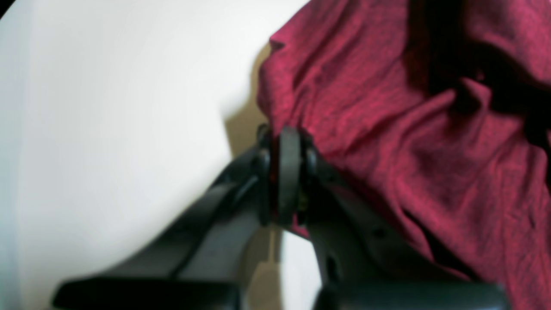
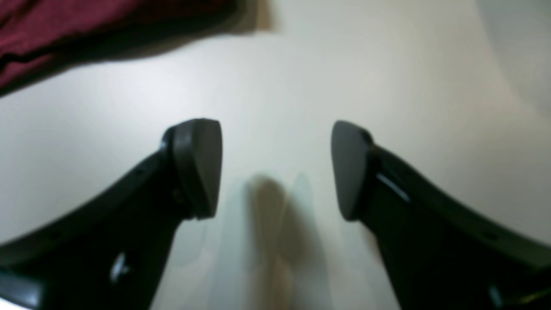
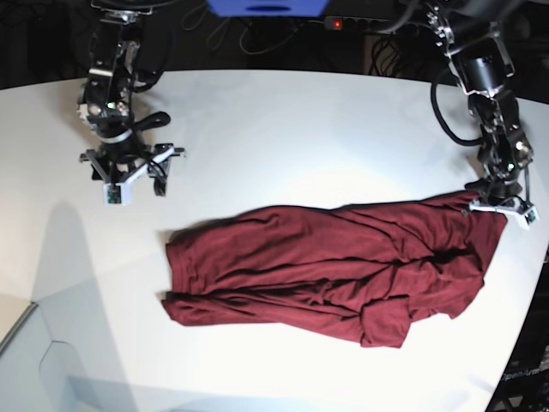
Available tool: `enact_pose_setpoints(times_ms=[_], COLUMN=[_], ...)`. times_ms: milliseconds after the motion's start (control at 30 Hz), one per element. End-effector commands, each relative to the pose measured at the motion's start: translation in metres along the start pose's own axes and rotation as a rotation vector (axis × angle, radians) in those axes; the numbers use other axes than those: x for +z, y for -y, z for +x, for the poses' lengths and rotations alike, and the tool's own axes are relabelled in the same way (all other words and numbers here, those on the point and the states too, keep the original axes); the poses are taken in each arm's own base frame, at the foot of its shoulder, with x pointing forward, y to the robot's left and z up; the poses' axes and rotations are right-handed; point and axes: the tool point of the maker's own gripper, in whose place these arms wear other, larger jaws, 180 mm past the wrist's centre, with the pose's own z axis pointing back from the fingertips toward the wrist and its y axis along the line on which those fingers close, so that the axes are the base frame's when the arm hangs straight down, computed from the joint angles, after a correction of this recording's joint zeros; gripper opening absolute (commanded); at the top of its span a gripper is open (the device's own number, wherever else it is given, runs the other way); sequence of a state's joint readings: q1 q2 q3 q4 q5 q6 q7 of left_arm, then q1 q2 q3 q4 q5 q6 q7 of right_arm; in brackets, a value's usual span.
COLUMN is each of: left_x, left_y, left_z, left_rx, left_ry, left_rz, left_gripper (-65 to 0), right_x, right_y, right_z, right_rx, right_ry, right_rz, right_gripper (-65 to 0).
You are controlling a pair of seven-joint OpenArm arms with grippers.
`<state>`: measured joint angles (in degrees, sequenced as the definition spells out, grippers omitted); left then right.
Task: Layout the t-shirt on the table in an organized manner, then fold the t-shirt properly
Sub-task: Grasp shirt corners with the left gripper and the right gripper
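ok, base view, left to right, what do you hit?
Open right gripper above bare table → t-shirt spread wrinkled across the middle → left gripper shut on the shirt's right edge.

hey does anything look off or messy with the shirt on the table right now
Yes. The t-shirt lies crumpled across the table, bunched in wrinkles with one part doubled under near its lower edge. The left gripper has its jaws shut on one edge of it; the right gripper hangs open, away from the cloth.

Black arms, looped cables, rounded gripper pads (image 2: 202, 165).
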<state>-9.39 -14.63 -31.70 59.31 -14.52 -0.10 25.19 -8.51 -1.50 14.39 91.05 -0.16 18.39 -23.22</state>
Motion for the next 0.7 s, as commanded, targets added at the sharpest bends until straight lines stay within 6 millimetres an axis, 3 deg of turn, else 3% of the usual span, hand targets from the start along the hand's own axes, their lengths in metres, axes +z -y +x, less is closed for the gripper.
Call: enact_pose_setpoints(times_ms=[0,100,200,333,567,667], left_x=[0.002,0.004,0.005,0.008,0.008,0.008], left_y=[-0.007,-0.018,-0.031,-0.042,-0.043,-0.043], left_z=[0.031,0.028,0.040,0.031,0.033,0.033], left_rx=[-0.019,-0.028,-0.044,-0.060,-0.062,-0.062], left_ry=[0.071,0.064,0.081,0.065,0.068,0.068], left_rz=[0.010,0.027,0.046,0.062,0.065,0.065], left_gripper=[-65.0,-65.0,-65.0,-65.0,-65.0,-65.0], right_x=[-0.002,-0.009,-0.021,-0.039,-0.049,-0.050], right_y=[0.000,-0.001,-0.002,-0.008,-0.068,-0.085], right_z=[0.025,0.037,0.048,0.057,0.064,0.069], right_rx=[0.004,0.002,-0.008,-0.023,0.059,0.084], right_ry=[0.074,0.091,0.104,0.102,0.104,0.113], right_rz=[0.005,0.009,0.016,0.037,0.178,0.215], right_gripper=[-24.5,-24.3,-21.4,-19.4,-19.4,-19.5])
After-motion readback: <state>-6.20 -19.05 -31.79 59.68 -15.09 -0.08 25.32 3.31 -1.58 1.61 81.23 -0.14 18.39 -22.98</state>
